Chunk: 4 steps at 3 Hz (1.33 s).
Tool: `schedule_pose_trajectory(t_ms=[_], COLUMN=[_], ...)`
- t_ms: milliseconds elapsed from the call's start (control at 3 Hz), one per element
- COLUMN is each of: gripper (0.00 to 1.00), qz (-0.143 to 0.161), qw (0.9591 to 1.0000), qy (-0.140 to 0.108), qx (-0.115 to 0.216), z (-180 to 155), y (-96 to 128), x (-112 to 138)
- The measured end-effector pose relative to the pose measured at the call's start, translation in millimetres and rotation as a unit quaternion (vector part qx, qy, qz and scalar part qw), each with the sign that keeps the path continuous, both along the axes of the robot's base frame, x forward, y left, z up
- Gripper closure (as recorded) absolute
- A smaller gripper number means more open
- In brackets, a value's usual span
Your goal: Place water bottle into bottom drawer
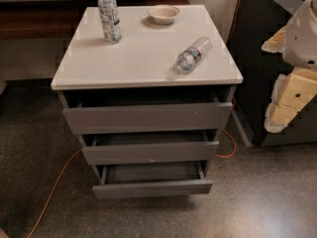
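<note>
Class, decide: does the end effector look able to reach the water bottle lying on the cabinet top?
Probably yes: the water bottle lies uncovered near the right edge of the cabinet top, and the end effector hangs just beyond that side.

bottom drawer (151, 174): open, overhung by middle drawer (148, 151) | pincer (283, 108): right, off cabinet (143, 56)

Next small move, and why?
Probably swing the gripper in over the cabinet top toward the water bottle. The bottle lies on its side near the top's front right corner, ungrasped, and the gripper hangs beyond the cabinet's right side. The bottom drawer is already pulled out.
</note>
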<state>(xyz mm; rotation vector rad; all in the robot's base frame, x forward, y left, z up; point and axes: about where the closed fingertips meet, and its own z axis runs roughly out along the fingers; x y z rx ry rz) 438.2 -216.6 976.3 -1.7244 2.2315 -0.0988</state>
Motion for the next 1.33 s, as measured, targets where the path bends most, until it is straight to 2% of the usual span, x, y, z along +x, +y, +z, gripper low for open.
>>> schedule_pose_trajectory(t_ms=[333, 667, 1000, 1333], gripper=[0.00, 0.00, 0.00, 0.00], qz=[-0.002, -0.023, -0.036, -0.047], qw=[1.0000, 0.9991, 0.9912, 0.9793], qy=[-0.002, 0.018, 0.061, 0.077], qx=[0.000, 0.030, 0.111, 0.181], z=[4, -7, -69, -133], y=[-1, -15, -18, -6], x=[1, 8, 18, 23])
